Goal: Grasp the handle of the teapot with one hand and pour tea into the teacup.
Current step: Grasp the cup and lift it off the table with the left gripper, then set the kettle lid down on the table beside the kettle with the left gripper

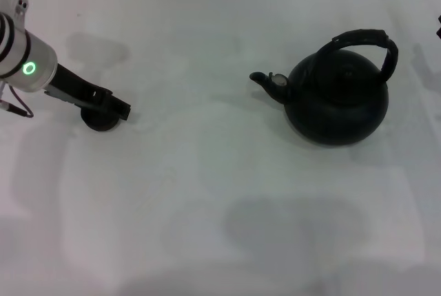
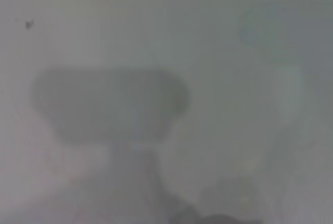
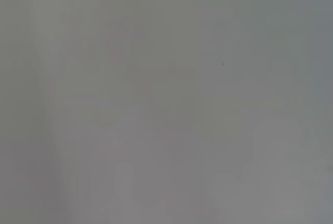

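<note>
Sitting upright on the white table (image 1: 207, 172): the teapot (image 1: 337, 103), toward the right side of the head view; its round black body is resting flat, touching nothing else
Spout: pointing toward the robot's left, at the teacup's side of the table; a small silvery tip is showing at its base
Handle: the handle (image 1: 365, 38) is arching over the top of the pot, standing up and free — nothing is gripping it
Teapot contents: cannot tell; the lid area is reading as plain black from above
Teacup: the teacup (image 1: 100, 120) is sitting low on the table at the far left, well apart from the teapot; its inside is hidden by the gripper over it
Left gripper: the left gripper (image 1: 114, 107) is reaching in from the upper left and lying right over the teacup's rim; whether its fingers are wide, narrow or clasping the cup, I cannot tell
Left wrist view: showing only blurred table surface with a soft shadow
Right gripper: only its black tip is appearing, at the right edge of the head view; the right wrist view is showing bare grey surface
</note>
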You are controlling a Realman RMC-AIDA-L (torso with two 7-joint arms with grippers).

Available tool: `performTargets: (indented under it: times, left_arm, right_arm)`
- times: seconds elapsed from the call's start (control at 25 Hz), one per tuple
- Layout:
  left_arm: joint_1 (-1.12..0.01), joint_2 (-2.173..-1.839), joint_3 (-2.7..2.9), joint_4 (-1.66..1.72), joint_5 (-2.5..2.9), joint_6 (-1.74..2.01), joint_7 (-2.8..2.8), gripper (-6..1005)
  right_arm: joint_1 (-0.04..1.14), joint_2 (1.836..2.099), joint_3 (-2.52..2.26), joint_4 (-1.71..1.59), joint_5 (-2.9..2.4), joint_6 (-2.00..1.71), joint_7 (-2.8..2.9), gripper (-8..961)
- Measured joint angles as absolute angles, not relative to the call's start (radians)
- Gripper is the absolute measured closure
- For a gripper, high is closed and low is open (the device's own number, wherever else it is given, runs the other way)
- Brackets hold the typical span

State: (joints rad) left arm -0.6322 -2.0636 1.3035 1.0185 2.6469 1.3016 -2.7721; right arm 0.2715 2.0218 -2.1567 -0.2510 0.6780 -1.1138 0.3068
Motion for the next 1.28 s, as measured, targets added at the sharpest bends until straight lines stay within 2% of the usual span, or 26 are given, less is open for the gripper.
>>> performTargets:
  times: [0.44, 0.68, 1.28]
  left_arm:
    - [-0.64, -2.063, 1.297, 1.019, 2.647, 1.313, -2.775, 141]
    - [-0.646, -2.066, 1.298, 1.077, 2.643, 1.329, -2.778, 298]
    - [-0.811, -2.076, 1.582, 0.977, 2.478, 1.209, -2.732, 298]
  right_arm:
    - [0.271, 2.022, -2.157, -0.251, 0.678, -1.122, 0.307, 79]
    - [0.272, 2.022, -2.157, -0.249, 0.678, -1.118, 0.307, 79]
    - [0.286, 2.022, -2.157, -0.254, 0.685, -1.115, 0.307, 80]
